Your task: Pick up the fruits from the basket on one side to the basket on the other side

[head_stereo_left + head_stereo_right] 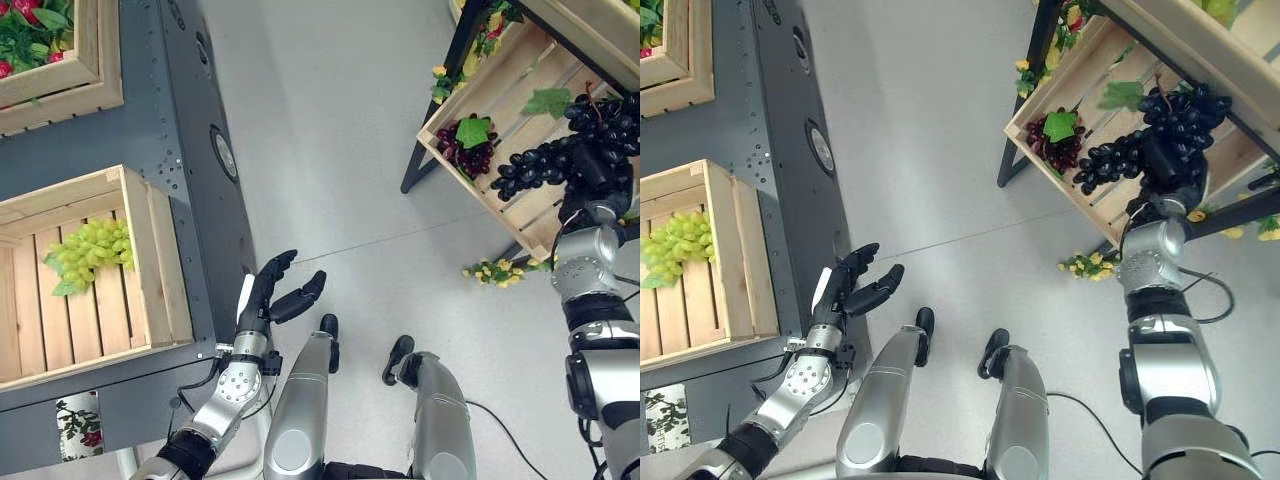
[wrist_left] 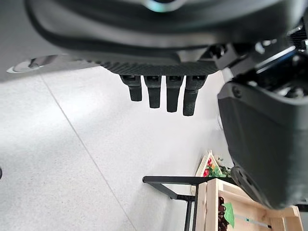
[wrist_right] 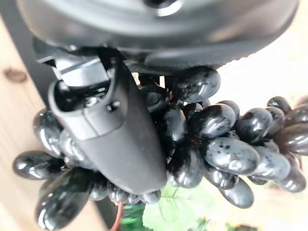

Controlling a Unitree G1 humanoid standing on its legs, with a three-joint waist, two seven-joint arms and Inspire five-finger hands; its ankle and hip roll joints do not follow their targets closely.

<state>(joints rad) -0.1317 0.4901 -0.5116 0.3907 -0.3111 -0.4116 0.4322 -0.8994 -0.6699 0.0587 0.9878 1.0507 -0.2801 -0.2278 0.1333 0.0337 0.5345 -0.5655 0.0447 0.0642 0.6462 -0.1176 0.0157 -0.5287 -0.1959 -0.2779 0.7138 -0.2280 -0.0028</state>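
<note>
Right hand (image 3: 115, 134) clamped on the bunch of black grapes (image 1: 545, 160), thumb pressed across the berries in the right wrist view, the cluster draped to both sides of the grip. Held just over the tilted right crate (image 1: 500, 115), above its slatted floor toward the lower rim, with a bunch of dark red grapes (image 1: 465, 145) and its green leaf lying nearer the crate's upper-left corner. Probably at the set-down stage, so best to lower straight toward the slats before letting go, clearing the crate's lower rim and the black stand leg (image 1: 435, 110) at its left corner. Worth keeping the squeeze firm but even: smooth, round berries, likely to slip or swing as a loose tail, so a slow descent should stop the hanging end from catching the rim. Left hand (image 1: 275, 295) hanging beside the dark platform's right edge, fingers straight and relaxed, holding nothing, and in the left wrist view pointing at bare floor. Destination presumably the right crate, with dark red grapes already lying on its slats toward the upper-left corner; sensible to aim for the bare slats nearer the front rim and to lower well inside the walls before letting go.
</note>
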